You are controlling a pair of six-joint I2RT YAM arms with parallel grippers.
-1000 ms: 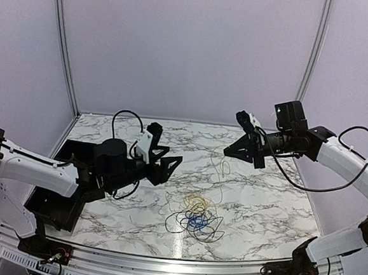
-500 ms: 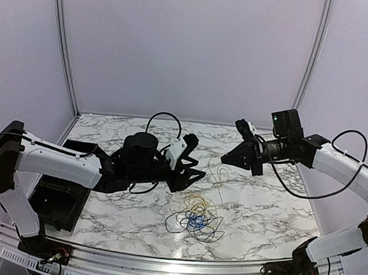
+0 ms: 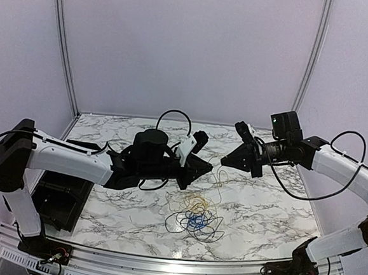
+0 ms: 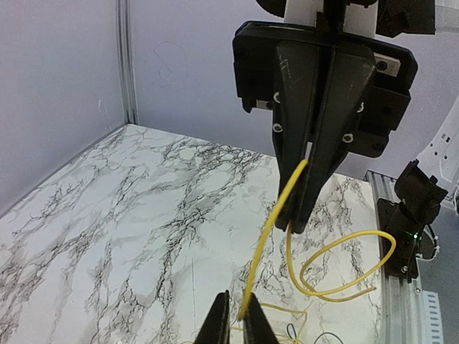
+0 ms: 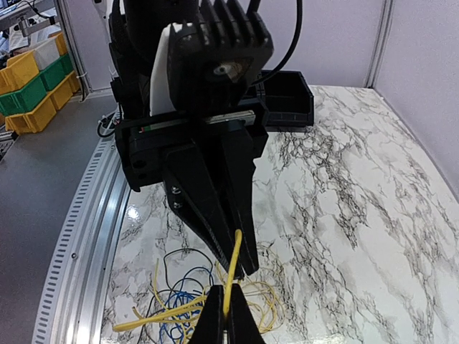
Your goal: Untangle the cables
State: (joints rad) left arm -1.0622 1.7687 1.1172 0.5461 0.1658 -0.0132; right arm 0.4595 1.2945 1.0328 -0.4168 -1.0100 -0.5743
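Grippers meet tip to tip in the air over the tabletop (image 3: 274, 208) middle. Right gripper (image 3: 224, 161) pinches the yellow cable (image 4: 267, 240). Left gripper (image 3: 211, 169) fingers are pressed on the same strand, just beside (short span runs arm to arm). Other cables (image 3: 195, 218) lie heaped toward the near edge. I'd pull apart along that line.

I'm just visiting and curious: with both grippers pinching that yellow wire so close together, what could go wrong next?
The left gripper and right gripper sit nearly tip to tip on the yellow cable, so they might bump. Pulling it may also drag the blue and black loops along and tighten them.
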